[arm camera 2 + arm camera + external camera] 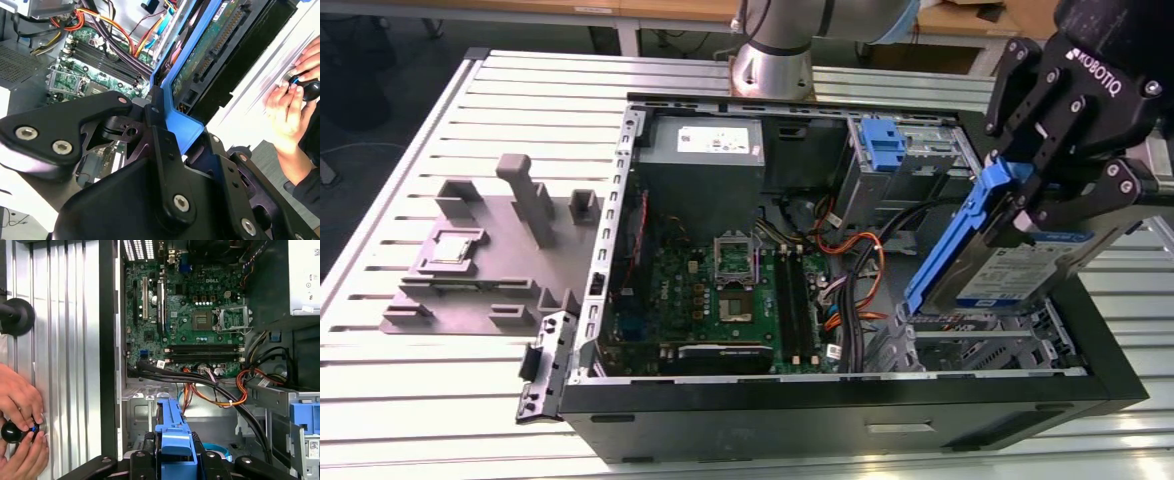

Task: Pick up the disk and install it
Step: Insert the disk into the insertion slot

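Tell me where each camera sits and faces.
Exterior view: off the arm, looking down on the open computer case; shows the arm and the gripper clamping the disk.
First wrist view: on the arm, facing into the case at the motherboard.
Second wrist view: on the arm, looking past gripper links along the disk.
Both wrist views share a person's hands.
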{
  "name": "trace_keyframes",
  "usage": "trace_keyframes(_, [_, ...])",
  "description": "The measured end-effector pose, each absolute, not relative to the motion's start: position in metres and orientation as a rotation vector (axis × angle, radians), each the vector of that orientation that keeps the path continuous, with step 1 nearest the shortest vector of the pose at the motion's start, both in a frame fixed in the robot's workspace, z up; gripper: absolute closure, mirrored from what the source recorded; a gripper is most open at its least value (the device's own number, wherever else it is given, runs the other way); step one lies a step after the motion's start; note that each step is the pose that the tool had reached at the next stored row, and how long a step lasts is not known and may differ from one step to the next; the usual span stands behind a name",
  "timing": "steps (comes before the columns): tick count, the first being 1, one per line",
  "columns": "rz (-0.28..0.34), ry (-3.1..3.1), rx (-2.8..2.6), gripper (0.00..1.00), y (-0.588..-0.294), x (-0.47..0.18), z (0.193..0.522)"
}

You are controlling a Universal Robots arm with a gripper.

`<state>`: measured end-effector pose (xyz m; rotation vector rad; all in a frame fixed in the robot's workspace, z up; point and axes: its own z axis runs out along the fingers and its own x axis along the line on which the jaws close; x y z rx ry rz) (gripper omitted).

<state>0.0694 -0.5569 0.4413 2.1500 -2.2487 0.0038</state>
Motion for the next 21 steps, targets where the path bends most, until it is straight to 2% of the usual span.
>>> trace_keyframes(21, [0.002,-2.252,2.146,0.63,-0.5607,0.0727,0.4313])
